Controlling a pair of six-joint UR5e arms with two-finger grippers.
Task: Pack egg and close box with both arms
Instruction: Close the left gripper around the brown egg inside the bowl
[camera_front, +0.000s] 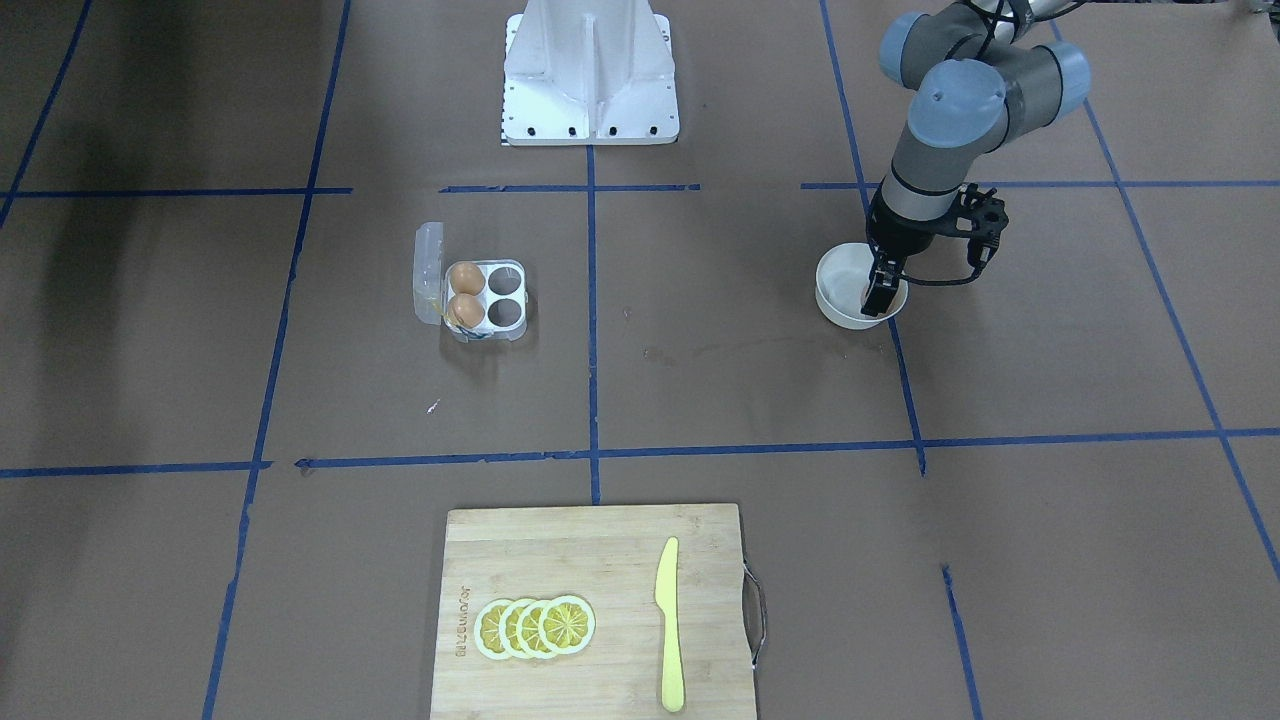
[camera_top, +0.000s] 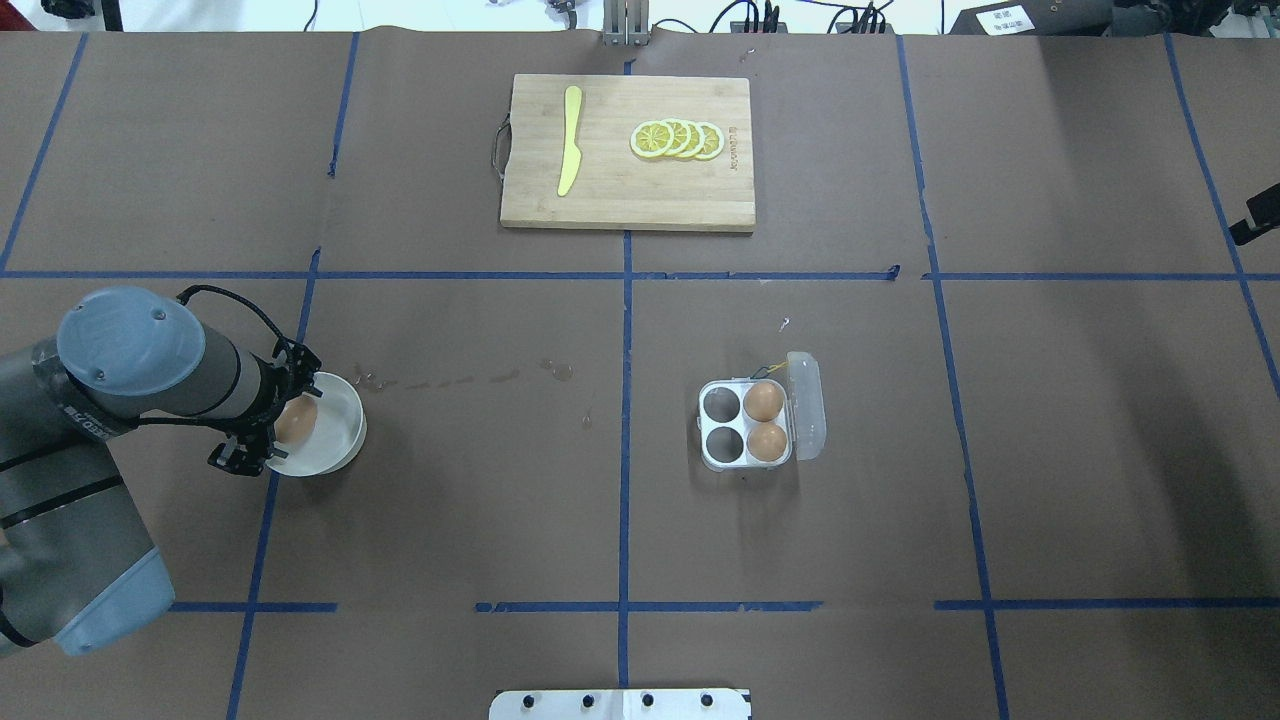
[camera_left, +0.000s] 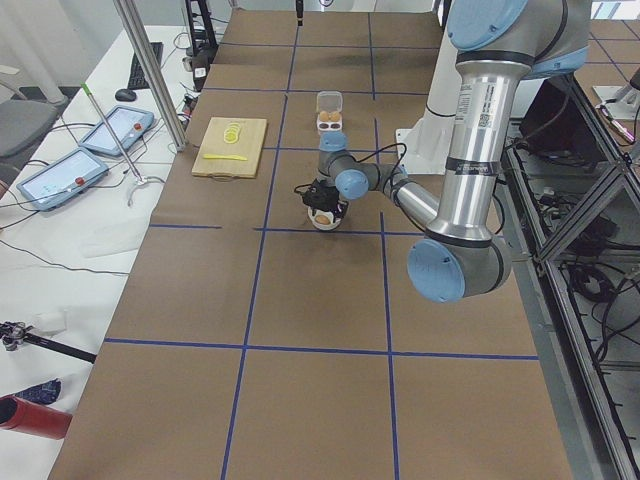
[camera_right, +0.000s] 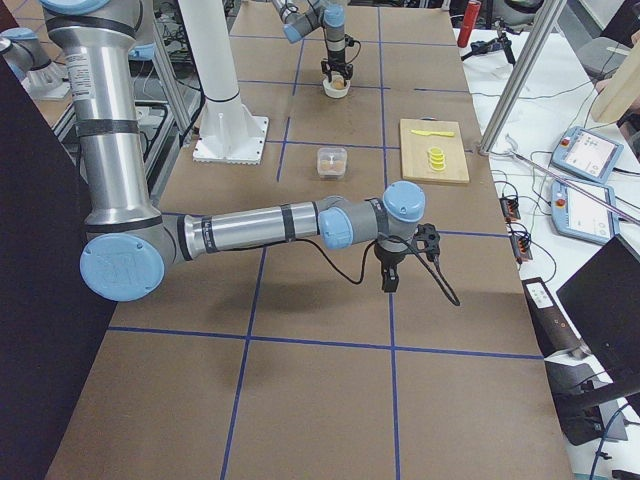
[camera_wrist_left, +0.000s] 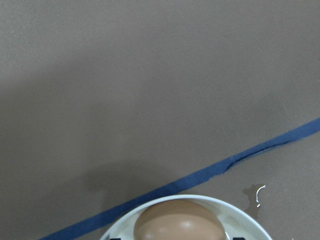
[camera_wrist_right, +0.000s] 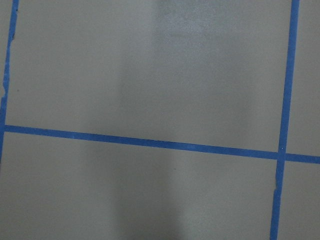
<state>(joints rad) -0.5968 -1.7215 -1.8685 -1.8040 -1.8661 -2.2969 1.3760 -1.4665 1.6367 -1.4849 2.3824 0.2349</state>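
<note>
My left gripper (camera_top: 285, 425) reaches down into a round white bowl (camera_top: 345, 440) and is open around an orange-brown egg (camera_top: 297, 420), fingers on either side of it. The left wrist view shows this egg (camera_wrist_left: 179, 221) inside the bowl's rim (camera_wrist_left: 245, 215). The clear box (camera_top: 745, 430) lies right of the table's middle, lid (camera_top: 806, 405) open. Two eggs (camera_top: 765, 420) fill its right cells; the two left cells are empty. My right gripper (camera_right: 388, 278) hangs over bare table far from the box; it is open.
A wooden cutting board (camera_top: 627, 190) with lemon slices (camera_top: 678, 139) and a yellow knife (camera_top: 568, 140) lies at the far side. The white pedestal (camera_front: 590, 75) stands at the robot's side. Blue tape lines cross the brown table; the right wrist view shows only those.
</note>
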